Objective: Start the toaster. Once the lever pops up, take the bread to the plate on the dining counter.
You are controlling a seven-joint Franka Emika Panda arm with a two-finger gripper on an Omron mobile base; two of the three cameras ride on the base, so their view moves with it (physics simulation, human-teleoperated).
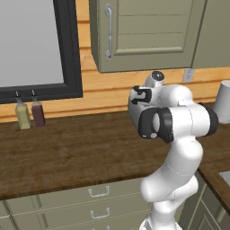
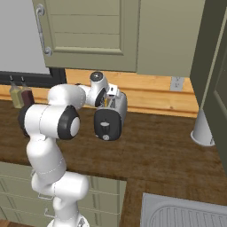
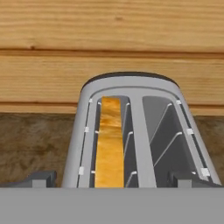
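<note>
Hovering over toaster [image 3: 131,127], hand [image 3: 112,178] wide apart; bread [image 3: 109,144] in left slot, no readable labels

A dark wood-grain counter [image 2: 168,155] carries the toaster [image 2: 109,119], standing near the plank back wall. Two bottles, one yellowish [image 1: 22,116] and one dark red [image 1: 38,113], stand side by side well left of the toaster; a white cylinder [image 2: 202,128] stands to its right.
</note>
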